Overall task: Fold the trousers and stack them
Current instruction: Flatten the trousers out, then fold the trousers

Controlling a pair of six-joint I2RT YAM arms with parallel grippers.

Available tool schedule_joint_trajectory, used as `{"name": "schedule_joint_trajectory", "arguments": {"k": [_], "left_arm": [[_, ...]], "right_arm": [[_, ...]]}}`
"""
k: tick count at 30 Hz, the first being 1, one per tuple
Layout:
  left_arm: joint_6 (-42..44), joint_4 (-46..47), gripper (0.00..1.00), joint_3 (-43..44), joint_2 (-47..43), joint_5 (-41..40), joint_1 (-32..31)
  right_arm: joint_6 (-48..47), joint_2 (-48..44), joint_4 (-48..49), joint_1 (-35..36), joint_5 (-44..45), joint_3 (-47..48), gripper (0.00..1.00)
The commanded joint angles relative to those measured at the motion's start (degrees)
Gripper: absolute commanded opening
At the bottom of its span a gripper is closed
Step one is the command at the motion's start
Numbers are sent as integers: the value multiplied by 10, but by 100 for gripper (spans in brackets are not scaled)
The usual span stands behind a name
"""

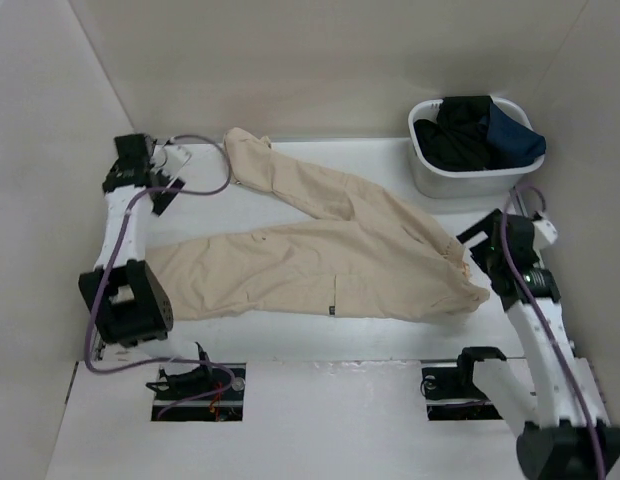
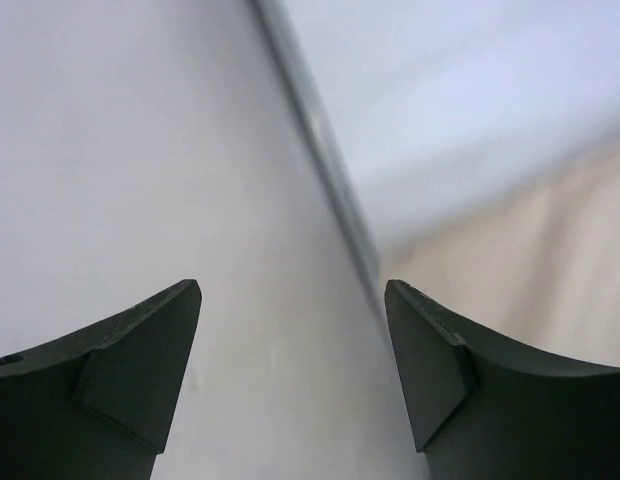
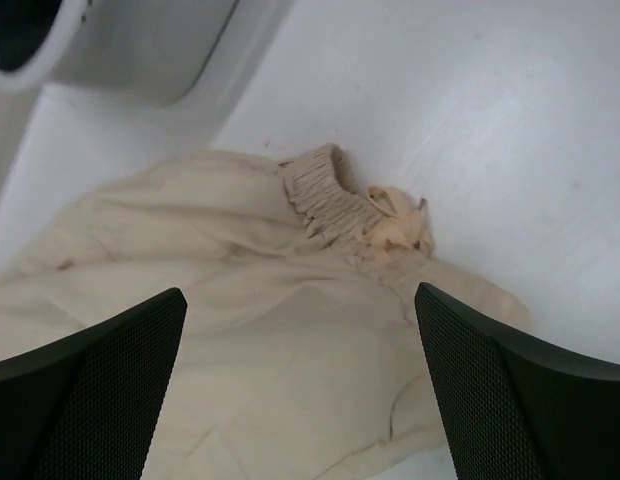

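Lower right gripper (image 3: 300,293), spread wide and empty, onto gathered waist (image 3: 325,200) of beige trousers (image 1: 320,250); pinch every layer before lifting (left gripper (image 2: 292,285) likewise wide, holding nothing).

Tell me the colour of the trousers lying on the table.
The trousers are plain light beige, almost cream; the top external view shows this best.

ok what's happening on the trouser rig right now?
Nothing is held yet. The trousers lie unfolded on the table, legs splayed left, waist to the right. The right gripper hangs open over the gathered waist; the left gripper is open at the far left, near the far leg's hem. Dark garments sit in the white basket.
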Motion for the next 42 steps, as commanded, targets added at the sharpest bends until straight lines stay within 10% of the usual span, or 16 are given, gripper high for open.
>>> {"name": "schedule_joint_trajectory", "arguments": {"k": [1,8,16,21,24,27,32,36,42], "left_arm": [[-136,41,74,111,119,65,-79],[-281,47,74,404,390,117,-161],[-302,92,76,432,479,128,-195],[-303,128,70,433,507,127,-199],[-298,137,30,433,519,123,-199],[-289,133,7,408,501,112,-192],[-221,140,1,284,380,116,-146],[-180,140,5,189,288,126,-109],[-280,184,63,247,327,227,-147]], "right_arm": [[-123,140,122,39,-4,26,100],[-240,395,191,16,-49,96,100],[-248,536,207,2,-84,150,99],[-248,545,217,-11,-73,162,37],[-260,519,223,-16,-53,174,7],[-277,475,224,-22,-23,188,0],[-304,402,243,-27,-28,180,0],[-328,369,263,-1,-56,145,0],[-335,349,302,21,-92,104,0]]}}
